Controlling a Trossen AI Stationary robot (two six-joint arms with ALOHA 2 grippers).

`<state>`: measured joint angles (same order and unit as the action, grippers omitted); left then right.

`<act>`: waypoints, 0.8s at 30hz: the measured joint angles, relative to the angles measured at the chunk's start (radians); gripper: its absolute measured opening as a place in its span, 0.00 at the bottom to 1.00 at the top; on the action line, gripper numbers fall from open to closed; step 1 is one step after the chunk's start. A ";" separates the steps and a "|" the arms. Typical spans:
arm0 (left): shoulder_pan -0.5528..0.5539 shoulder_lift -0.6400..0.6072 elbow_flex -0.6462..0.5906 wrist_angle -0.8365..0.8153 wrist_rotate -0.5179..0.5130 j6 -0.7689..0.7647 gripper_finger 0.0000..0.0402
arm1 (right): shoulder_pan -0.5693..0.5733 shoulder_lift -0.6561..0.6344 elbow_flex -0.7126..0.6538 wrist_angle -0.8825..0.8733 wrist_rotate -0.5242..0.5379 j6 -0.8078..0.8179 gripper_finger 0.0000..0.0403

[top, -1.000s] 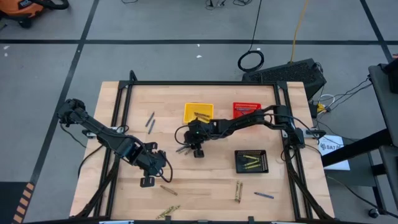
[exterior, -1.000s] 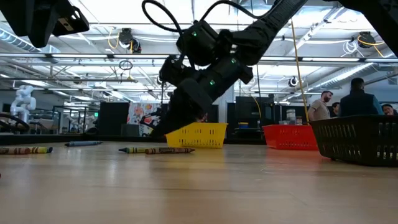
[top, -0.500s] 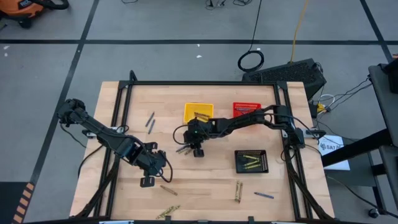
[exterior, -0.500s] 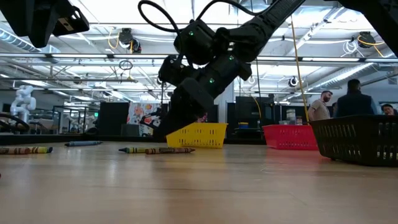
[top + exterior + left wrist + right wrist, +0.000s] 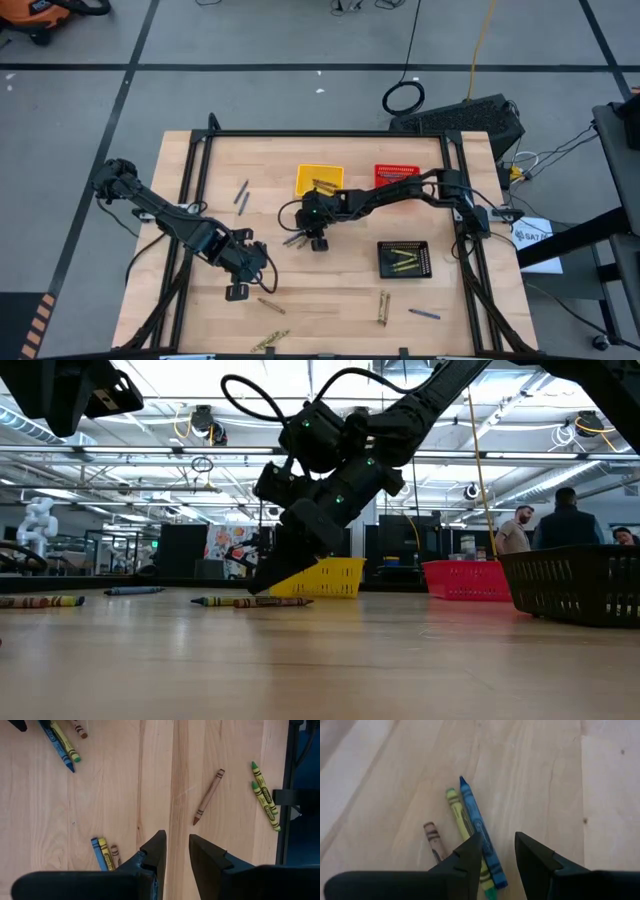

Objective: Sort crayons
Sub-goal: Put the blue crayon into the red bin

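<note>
Centre frame, the right gripper [image 5: 316, 240] hangs low over three crayons lying side by side, blue crayon [image 5: 479, 829], yellow crayon [image 5: 463, 822] and brown crayon [image 5: 433, 840], its fingers slightly parted and gripping nothing. Lower left, the left gripper [image 5: 238, 291] waits above bare wood, narrowly open and empty, near a lone brown crayon [image 5: 208, 797].

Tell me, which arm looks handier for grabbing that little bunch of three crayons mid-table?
The right: its gripper hangs open just beside the three crayons. The left gripper sits farther away.
</note>
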<state>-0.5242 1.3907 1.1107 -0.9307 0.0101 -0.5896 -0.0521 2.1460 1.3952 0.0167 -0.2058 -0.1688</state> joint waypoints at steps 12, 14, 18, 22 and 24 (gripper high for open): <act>0.000 0.000 0.000 0.000 0.000 -0.001 0.22 | -0.008 0.000 0.000 -0.016 -0.001 0.000 0.26; 0.000 0.000 0.000 0.000 0.000 -0.001 0.22 | -0.012 0.000 0.000 -0.020 -0.001 0.000 0.26; 0.000 0.000 0.000 0.000 0.000 -0.003 0.22 | -0.018 0.000 0.000 -0.022 -0.001 0.000 0.26; 0.000 0.000 0.000 0.000 0.000 -0.003 0.22 | -0.020 0.000 0.000 -0.024 -0.001 0.000 0.26; 0.000 0.000 0.000 0.000 0.000 -0.003 0.22 | -0.021 0.000 0.000 -0.023 -0.001 0.000 0.26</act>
<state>-0.5243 1.3907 1.1107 -0.9306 0.0101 -0.5927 -0.0727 2.1460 1.3952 -0.0064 -0.2064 -0.1686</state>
